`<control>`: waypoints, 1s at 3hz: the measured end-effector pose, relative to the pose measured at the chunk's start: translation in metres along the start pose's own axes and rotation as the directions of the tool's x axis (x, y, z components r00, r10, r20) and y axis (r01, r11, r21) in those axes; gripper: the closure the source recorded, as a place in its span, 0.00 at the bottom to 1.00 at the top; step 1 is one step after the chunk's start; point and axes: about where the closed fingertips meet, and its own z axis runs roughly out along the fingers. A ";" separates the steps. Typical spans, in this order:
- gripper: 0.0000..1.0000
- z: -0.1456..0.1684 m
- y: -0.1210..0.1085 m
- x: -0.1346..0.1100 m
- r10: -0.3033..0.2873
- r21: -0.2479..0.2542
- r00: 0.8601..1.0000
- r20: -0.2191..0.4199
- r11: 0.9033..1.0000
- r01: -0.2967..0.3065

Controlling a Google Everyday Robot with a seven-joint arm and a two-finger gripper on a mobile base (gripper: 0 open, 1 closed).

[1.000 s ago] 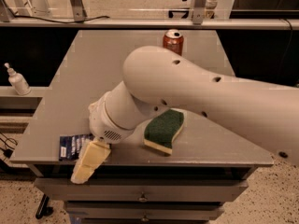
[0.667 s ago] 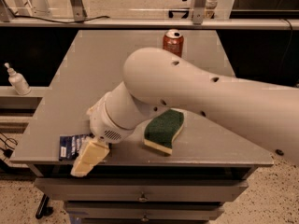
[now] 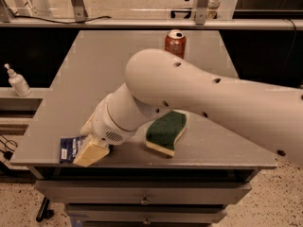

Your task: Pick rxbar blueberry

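Gripper (image 3: 92, 151) partly covers rxbar blueberry (image 3: 71, 149) at front-left corner; grasp cannot be told. Probably light, crinkly, slippery; pinch across its width.

The rxbar blueberry (image 3: 70, 148) lies at the front left corner of the table (image 3: 109, 65), close to the front edge. The gripper (image 3: 90, 154) sits over its right end (covering that part). The sponge (image 3: 165, 132) lies to the right of both, near the front edge, apart from the bar. The can (image 3: 175, 42) stands at the back, about mid-width. Left of the table, off it, a bottle (image 3: 18, 82) stands on a ledge.
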 end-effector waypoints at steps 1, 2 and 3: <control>0.87 -0.002 -0.002 -0.001 0.001 0.002 1.000 -0.003 1.000 -0.001; 1.00 -0.010 -0.005 -0.004 0.004 0.008 1.000 0.001 1.000 -0.004; 1.00 -0.021 -0.008 -0.015 -0.009 0.018 1.000 0.014 1.000 0.008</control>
